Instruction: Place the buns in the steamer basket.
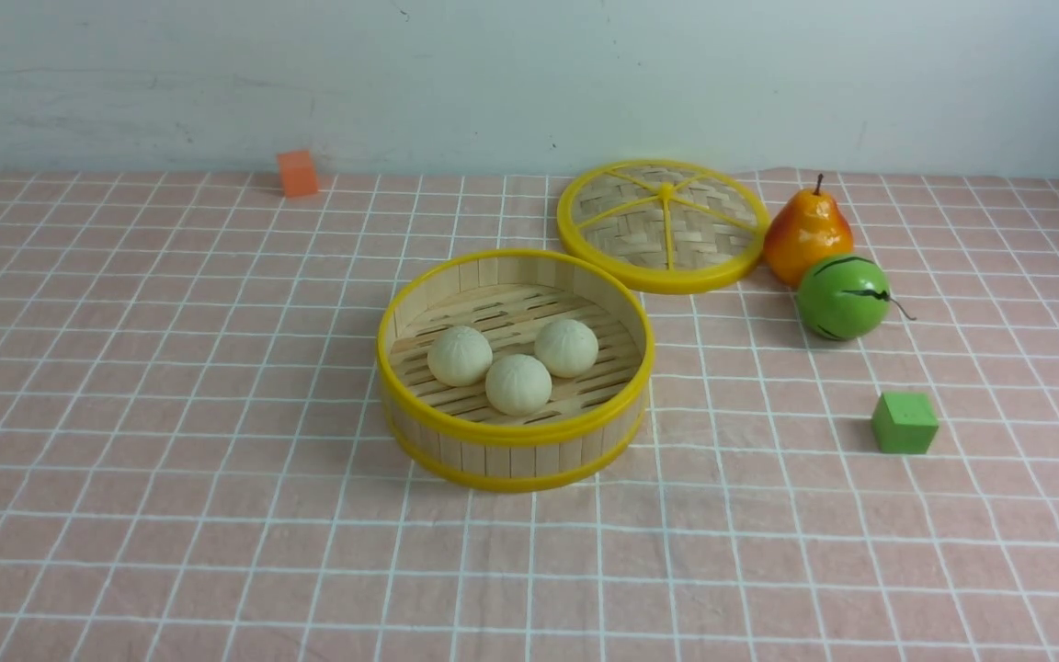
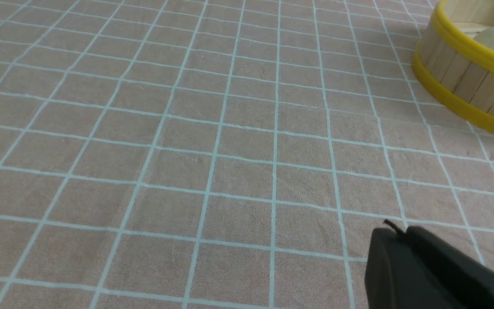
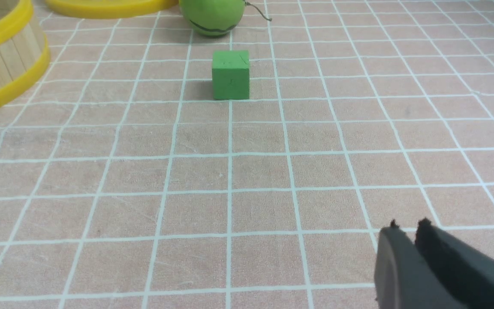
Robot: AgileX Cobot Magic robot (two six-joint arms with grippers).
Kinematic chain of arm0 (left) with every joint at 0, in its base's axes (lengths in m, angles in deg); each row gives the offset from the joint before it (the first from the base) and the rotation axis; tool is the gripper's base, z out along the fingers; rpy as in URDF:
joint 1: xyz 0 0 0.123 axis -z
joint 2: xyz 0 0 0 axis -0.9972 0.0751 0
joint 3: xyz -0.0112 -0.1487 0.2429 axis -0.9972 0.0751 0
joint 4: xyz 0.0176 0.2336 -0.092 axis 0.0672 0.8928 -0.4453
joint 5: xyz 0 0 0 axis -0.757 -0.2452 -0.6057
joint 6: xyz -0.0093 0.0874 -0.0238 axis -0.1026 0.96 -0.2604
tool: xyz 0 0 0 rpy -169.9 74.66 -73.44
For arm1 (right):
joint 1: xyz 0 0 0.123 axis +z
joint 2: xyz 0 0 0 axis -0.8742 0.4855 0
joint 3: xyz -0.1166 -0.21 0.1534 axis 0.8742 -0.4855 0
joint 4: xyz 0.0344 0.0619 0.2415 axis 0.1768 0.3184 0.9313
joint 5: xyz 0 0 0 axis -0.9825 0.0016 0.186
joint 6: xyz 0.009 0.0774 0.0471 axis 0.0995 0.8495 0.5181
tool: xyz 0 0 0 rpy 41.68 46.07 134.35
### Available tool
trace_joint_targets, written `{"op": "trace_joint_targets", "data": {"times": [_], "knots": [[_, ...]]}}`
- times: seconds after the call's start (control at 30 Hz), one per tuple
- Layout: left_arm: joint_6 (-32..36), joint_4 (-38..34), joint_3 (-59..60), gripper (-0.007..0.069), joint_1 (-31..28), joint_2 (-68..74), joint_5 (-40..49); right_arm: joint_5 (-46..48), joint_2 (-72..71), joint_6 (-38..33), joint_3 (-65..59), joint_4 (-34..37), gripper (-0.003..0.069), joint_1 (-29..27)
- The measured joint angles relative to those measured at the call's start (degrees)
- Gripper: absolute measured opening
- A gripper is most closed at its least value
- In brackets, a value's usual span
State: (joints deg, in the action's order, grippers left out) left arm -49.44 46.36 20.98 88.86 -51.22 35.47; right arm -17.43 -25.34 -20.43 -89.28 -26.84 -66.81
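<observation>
**Buns in the basket, both grippers empty**

On the pink checked tablecloth (image 1: 171, 441), we see the steamer basket (image 1: 516, 450) near the middle, standing upright, open side up. The flat woven lid (image 1: 664, 225) lies toward the far edge, just beyond it. Three buns (image 1: 518, 384) sit clustered on the basket's slatted floor; being round, they show no long axis. The left gripper (image 2: 395, 234) has its jaws together, and the right gripper (image 3: 406, 229) is nearly closed on nothing.

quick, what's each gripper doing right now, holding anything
left gripper: shut, holding nothing.
right gripper: shut but for a thin slit, holding nothing.
</observation>
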Motion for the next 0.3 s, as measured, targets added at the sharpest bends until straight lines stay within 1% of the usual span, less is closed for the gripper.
{"op": "trace_joint_targets", "data": {"times": [0.3], "knots": [[0.0, 0.0, 0.0, 0.0027, 0.0, 0.0, 0.0, 0.0, 0.0, 0.0, 0.0, 0.0, 0.0071, 0.0]]}}
